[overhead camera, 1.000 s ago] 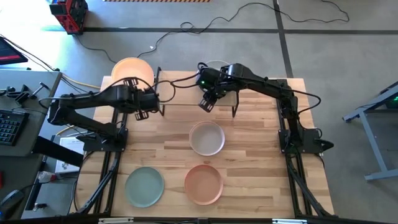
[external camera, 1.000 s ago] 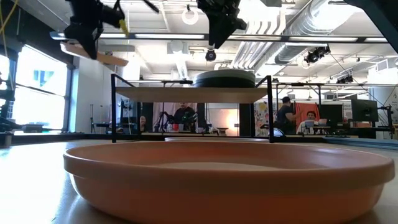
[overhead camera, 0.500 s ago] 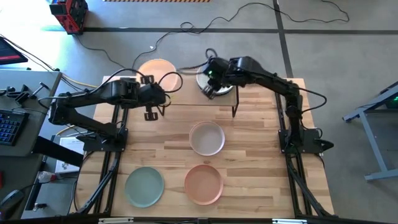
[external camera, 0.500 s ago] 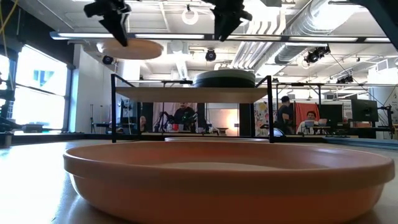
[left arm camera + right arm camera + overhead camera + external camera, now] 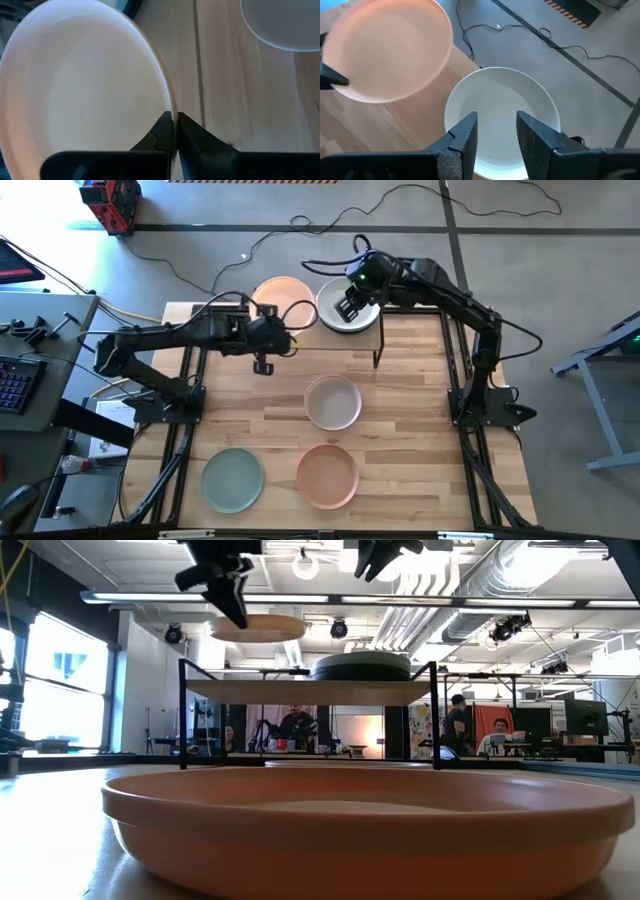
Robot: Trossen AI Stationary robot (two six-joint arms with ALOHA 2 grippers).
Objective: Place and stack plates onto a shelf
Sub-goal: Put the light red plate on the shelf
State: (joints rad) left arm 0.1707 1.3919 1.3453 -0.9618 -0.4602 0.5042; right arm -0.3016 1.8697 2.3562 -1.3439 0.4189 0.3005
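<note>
My left gripper [image 5: 268, 318] is shut on a peach plate [image 5: 287, 300], carried level in the air above the left half of the shelf [image 5: 300, 691]. On the shelf's right half sits a stack of plates [image 5: 362, 667] topped by a whitish plate [image 5: 502, 117]. My right gripper [image 5: 495, 135] hovers open above that stack, touching nothing; in the low view it is high up [image 5: 385, 552]. The peach plate [image 5: 387, 50] also shows in the right wrist view. My left gripper pinches the peach plate's rim [image 5: 172, 112] between its two fingers [image 5: 162, 135], on the plate's near-left side. The fingers slant down from the table's left. The plate [image 5: 258, 628] is lifted clear and level, above the shelf board.
On the tabletop in front of the shelf lie a whitish plate [image 5: 332, 402], a terracotta plate [image 5: 327, 476] and a pale green plate [image 5: 233, 480]. The terracotta plate [image 5: 360, 830] fills the low view's foreground. Cables lie on the floor beyond the far edge.
My left gripper has carried the peach plate toward the table's right, from off the far-left corner to over the shelf's left half; the plate has gone from tilted to level. My right gripper has risen and drawn back toward the far right, staying open.
</note>
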